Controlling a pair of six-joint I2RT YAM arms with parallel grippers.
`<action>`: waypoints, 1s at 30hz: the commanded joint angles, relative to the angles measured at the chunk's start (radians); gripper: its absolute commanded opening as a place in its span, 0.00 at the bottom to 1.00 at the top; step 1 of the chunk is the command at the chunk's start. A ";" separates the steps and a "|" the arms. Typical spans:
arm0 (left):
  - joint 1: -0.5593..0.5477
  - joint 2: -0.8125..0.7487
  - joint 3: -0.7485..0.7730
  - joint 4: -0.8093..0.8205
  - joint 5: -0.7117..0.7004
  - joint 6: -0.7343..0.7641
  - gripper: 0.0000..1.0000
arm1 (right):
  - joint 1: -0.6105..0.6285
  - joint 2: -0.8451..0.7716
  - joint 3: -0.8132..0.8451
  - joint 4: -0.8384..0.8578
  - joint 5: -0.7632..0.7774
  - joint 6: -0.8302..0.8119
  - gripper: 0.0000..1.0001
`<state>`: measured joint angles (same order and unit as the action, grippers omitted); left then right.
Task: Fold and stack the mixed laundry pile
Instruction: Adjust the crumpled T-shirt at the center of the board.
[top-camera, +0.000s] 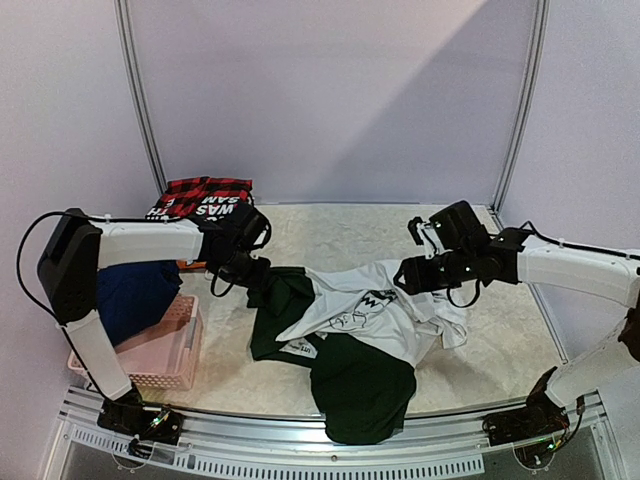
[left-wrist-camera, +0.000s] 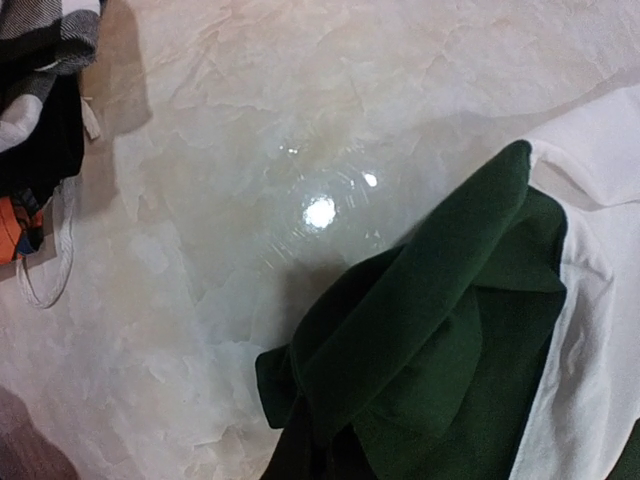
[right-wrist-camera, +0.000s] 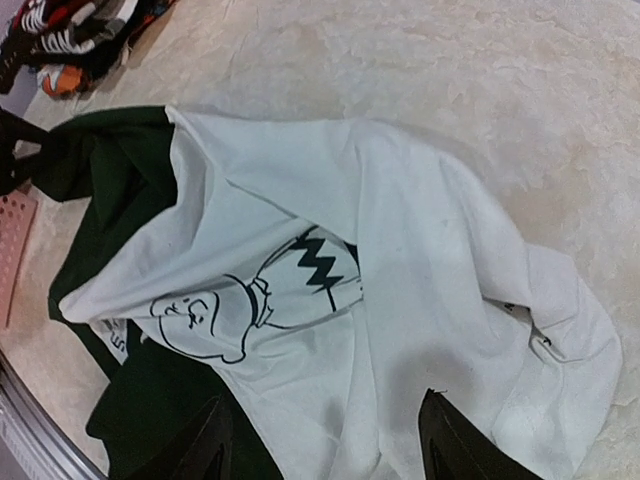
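left hand (top-camera: 248, 270) closed | right hand (right-wrist-camera: 330, 452) jaws apart | both arms reaching inward

White T-shirt (top-camera: 372, 312): crumpled in the middle, black cartoon print facing up, lying over dark green fabric (top-camera: 355, 390) (same garment or separate: cannot tell). Red-and-black plaid shirt (top-camera: 205, 188): bunched at far left, with white lettering (top-camera: 205, 210). Navy piece (top-camera: 135, 295): heaped at near left.
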<state>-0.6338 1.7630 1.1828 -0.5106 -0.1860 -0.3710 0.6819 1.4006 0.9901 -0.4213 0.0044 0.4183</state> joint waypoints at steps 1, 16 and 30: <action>0.011 -0.019 -0.031 0.034 0.041 -0.014 0.00 | 0.063 0.007 -0.047 -0.039 0.166 0.062 0.67; 0.006 -0.048 -0.106 0.087 0.083 -0.019 0.00 | 0.076 0.296 0.037 -0.091 0.381 0.107 0.60; -0.053 -0.219 -0.138 0.002 0.019 -0.025 0.00 | 0.077 0.082 0.052 -0.185 0.162 0.035 0.00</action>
<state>-0.6571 1.6547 1.0611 -0.4557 -0.1234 -0.3927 0.7521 1.6207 1.0145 -0.5373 0.2947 0.4835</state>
